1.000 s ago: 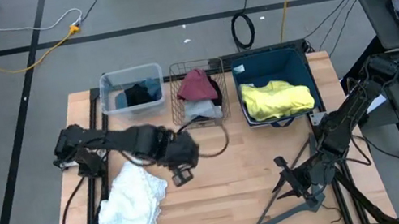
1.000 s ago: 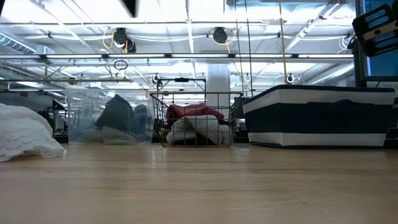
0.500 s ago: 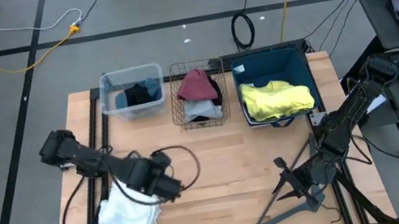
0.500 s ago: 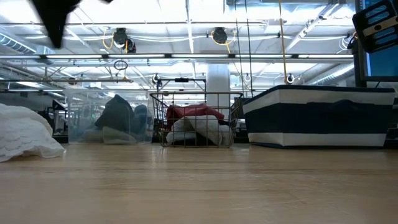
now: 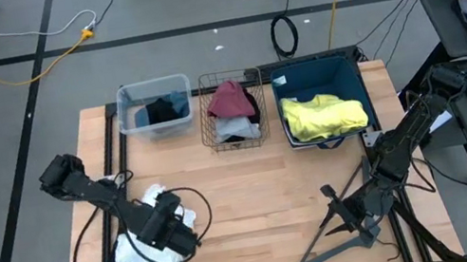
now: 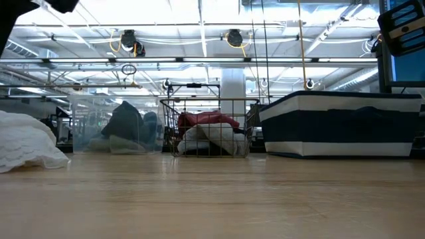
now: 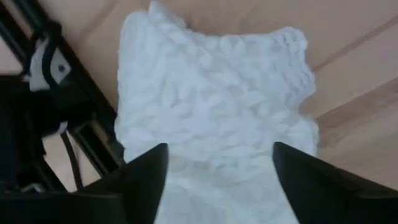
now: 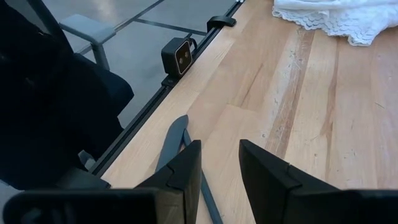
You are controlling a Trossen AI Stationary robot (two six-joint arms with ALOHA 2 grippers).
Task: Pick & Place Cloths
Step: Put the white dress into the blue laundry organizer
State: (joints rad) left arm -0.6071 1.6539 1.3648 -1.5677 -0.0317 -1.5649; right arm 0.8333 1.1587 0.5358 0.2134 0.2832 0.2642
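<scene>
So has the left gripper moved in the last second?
Yes. The left gripper moved away from the wire basket and now hangs over the white cloth, fingers open.

Overhead and table-level views share the wire basket (image 5: 231, 112); wrist cameras look close, perhaps downward.

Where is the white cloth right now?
In the high view the white cloth lies on the table's near-left part, by its left edge, directly under the left gripper, whose fingers stand open above it. The three containers stand along the far edge.
</scene>
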